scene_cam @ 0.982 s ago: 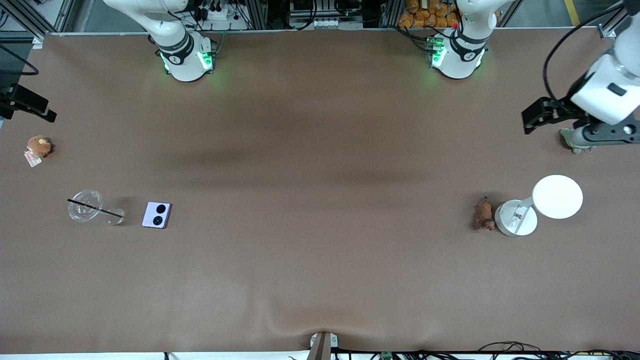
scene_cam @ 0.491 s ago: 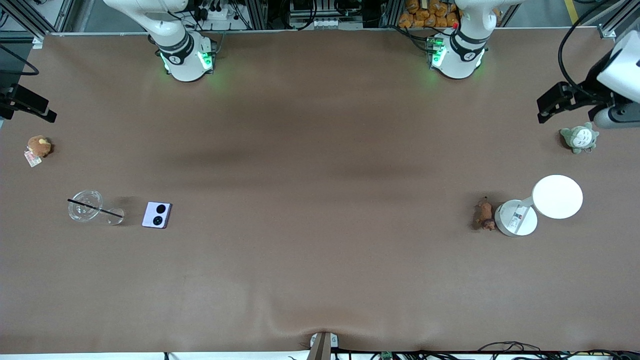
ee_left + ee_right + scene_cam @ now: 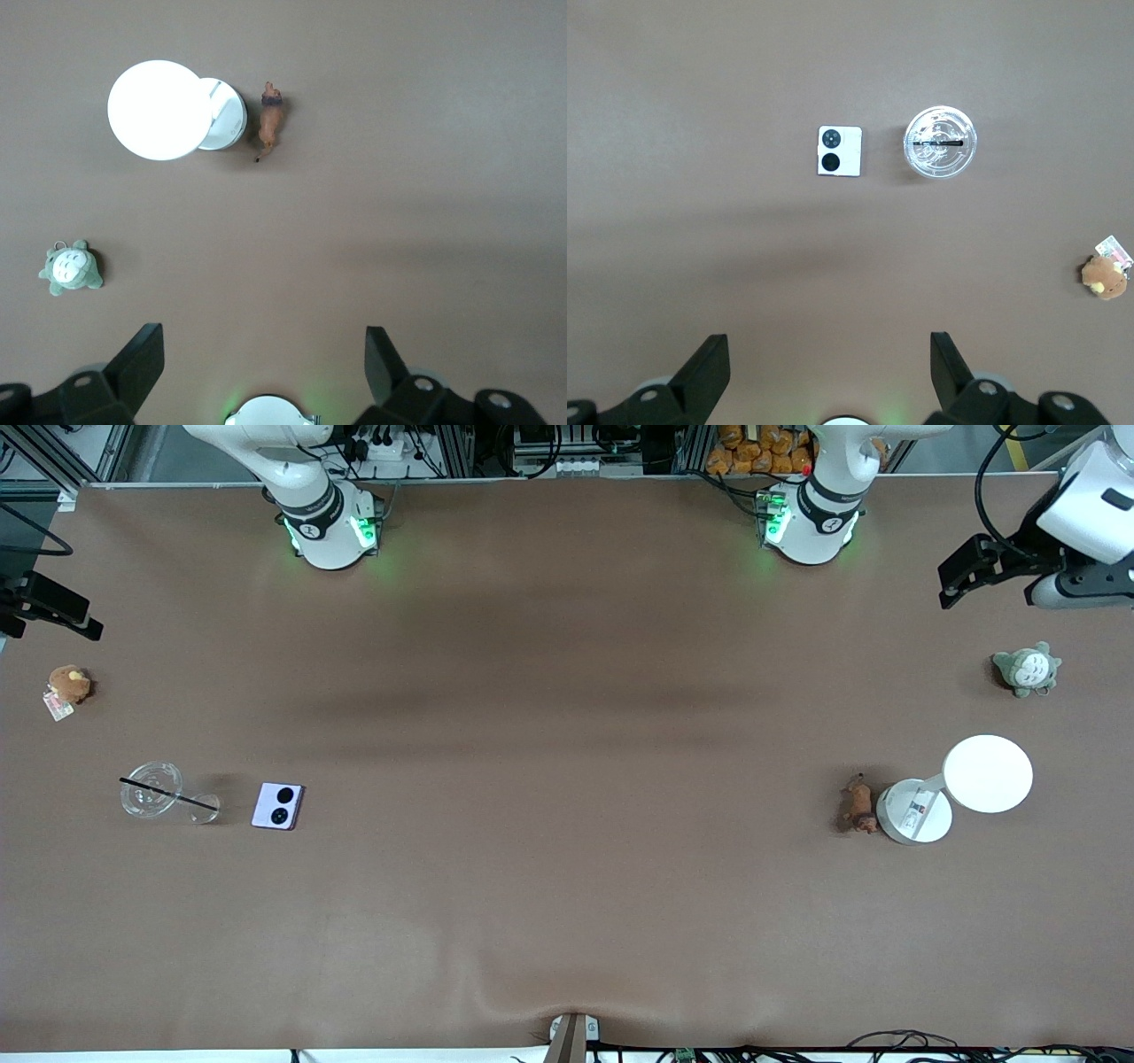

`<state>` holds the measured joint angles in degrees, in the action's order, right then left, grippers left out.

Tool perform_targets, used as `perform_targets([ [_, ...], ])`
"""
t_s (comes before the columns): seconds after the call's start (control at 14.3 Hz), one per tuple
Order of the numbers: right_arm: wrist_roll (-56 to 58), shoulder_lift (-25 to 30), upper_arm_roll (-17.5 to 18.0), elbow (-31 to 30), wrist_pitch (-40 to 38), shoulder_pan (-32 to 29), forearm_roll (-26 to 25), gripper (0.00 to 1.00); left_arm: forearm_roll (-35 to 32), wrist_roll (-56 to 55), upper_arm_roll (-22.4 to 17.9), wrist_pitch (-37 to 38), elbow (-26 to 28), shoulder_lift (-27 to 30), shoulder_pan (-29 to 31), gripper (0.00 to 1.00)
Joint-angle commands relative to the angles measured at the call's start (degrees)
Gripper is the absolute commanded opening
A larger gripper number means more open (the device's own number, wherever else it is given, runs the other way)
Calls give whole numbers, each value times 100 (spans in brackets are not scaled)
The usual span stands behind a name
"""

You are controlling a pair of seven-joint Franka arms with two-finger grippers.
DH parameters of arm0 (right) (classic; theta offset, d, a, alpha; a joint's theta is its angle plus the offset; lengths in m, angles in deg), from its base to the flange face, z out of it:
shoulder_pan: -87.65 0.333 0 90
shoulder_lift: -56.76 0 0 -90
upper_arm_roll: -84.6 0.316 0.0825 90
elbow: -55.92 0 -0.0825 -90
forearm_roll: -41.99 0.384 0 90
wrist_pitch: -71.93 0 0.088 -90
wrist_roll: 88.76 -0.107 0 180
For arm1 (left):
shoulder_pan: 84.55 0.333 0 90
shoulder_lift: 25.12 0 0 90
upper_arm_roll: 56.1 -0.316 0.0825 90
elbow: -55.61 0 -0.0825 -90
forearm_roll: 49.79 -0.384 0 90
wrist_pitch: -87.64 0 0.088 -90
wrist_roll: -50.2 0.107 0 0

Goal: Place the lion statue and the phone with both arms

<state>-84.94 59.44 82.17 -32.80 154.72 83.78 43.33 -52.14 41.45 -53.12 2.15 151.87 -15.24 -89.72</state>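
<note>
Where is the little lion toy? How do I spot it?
Look toward the left arm's end of the table and find the white lamp. The lion statue lies right beside its round base. It is tiny, long and reddish-brown with a thin tail, unlike the grey-green plush.

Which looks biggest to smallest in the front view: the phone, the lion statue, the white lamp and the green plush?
1. White lamp
2. Green plush
3. Phone
4. Lion statue

The plush and phone look close in size, so their order is unsure.
</note>
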Motion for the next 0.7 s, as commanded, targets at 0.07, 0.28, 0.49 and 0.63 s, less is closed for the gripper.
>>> perform_targets([
  [0.07, 67, 22, 77, 3, -87, -62, -107, 100, 156, 14, -69, 22, 279, 313, -11, 100],
  [0.28, 49, 22, 77, 3, -122, -62, -107, 100, 165, 5, -78, 85, 112, 164, 138, 100],
  [0.49, -231, 22, 77, 3, -122, -53, -107, 100, 165, -13, -78, 85, -55, 6, 173, 100],
  [0.63, -320, 22, 85, 3, -122, -53, -107, 100, 165, -83, -78, 85, -55, -12, 182, 100],
])
